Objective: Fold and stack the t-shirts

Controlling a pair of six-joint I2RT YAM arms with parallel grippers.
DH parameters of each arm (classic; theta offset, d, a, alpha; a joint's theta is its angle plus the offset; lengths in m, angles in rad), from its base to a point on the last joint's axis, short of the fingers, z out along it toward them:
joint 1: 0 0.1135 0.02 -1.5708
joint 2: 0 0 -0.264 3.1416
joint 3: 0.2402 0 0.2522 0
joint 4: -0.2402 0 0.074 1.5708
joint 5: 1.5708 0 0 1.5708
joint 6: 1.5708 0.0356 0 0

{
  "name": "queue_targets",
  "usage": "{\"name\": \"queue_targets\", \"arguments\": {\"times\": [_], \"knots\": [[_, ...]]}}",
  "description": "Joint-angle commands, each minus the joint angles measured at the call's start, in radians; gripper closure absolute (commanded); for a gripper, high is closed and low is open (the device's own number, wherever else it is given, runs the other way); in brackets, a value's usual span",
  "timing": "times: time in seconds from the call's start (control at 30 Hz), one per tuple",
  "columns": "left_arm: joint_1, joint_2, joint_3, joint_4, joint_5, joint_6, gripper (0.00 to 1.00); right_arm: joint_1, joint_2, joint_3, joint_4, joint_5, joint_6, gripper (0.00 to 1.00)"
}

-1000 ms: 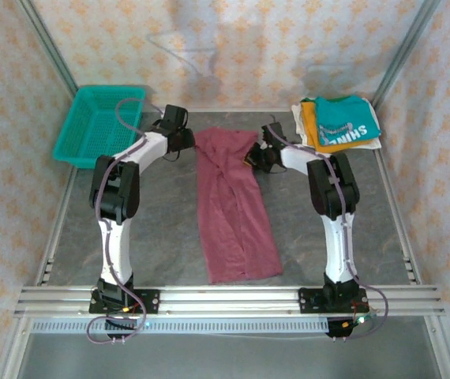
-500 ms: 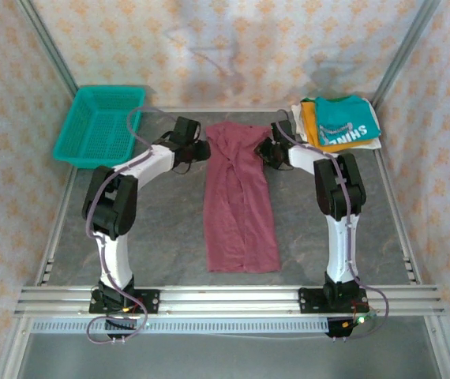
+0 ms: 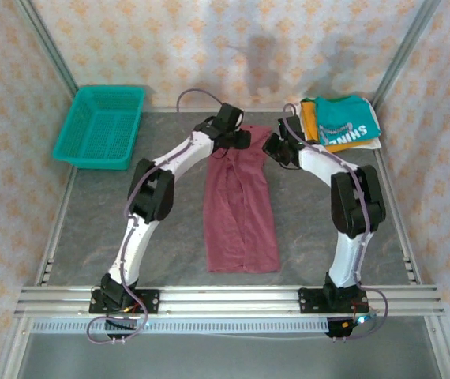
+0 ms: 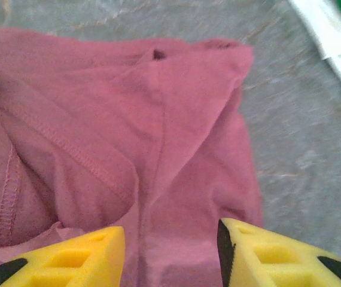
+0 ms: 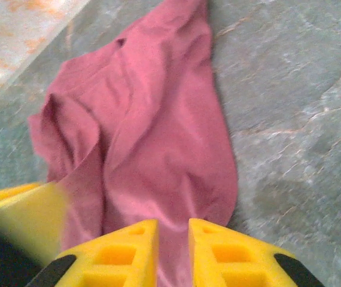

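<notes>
Two grippers flank the far end of the maroon shirt (image 3: 241, 213), which runs lengthwise toward the arms. The left gripper (image 4: 170, 239) hangs half open above it, and the right gripper (image 5: 170, 233), nearly closed, hovers empty above its right edge.

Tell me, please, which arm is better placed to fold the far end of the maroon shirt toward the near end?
Probably left. The right claw looks nearly closed and empty above the right edge of the maroon shirt, while the left claw hangs open above the cloth.
</notes>
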Motion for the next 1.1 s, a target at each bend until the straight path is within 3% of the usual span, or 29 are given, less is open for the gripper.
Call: {"name": "queue_targets", "arguments": {"times": [0.0,0.07,0.2,0.23,0.3,0.4,0.57,0.7,0.9,0.93,1.07], "knots": [[0.002,0.058,0.077,-0.152,-0.098,0.025,0.56,0.051,0.010,-0.007,0.055,-0.081,-0.042,0.81],[0.002,0.057,0.071,-0.140,-0.121,0.014,0.59,0.051,0.076,0.022,0.058,-0.152,-0.028,0.86],[0.009,0.057,0.072,-0.138,-0.154,0.002,0.65,0.048,0.178,0.069,0.030,-0.103,-0.029,0.87],[0.013,0.057,0.071,-0.139,-0.157,-0.001,0.70,0.042,0.213,0.094,-0.001,-0.091,-0.030,0.87],[0.019,0.054,0.065,-0.141,-0.165,-0.014,0.91,0.029,0.259,0.106,-0.019,-0.085,-0.008,0.87],[0.029,0.008,-0.001,-0.131,-0.185,-0.049,0.99,0.014,0.279,0.071,-0.003,-0.048,0.028,0.87],[0.042,-0.194,-0.314,0.048,-0.211,-0.113,1.00,0.007,0.281,0.037,0.015,-0.043,0.049,0.87],[0.063,-0.281,-0.452,0.113,-0.233,-0.137,1.00,0.004,0.290,0.037,0.021,-0.048,0.059,0.87],[0.087,-0.300,-0.492,0.084,-0.237,-0.133,1.00,0.003,0.303,0.048,0.022,-0.061,0.066,0.87],[0.087,-0.312,-0.502,0.094,-0.231,-0.130,0.93,0.003,0.303,0.049,0.021,-0.064,0.066,0.87],[0.088,-0.339,-0.496,0.114,-0.225,-0.126,0.91,0.004,0.289,0.066,0.001,-0.082,0.061,0.85]]}}
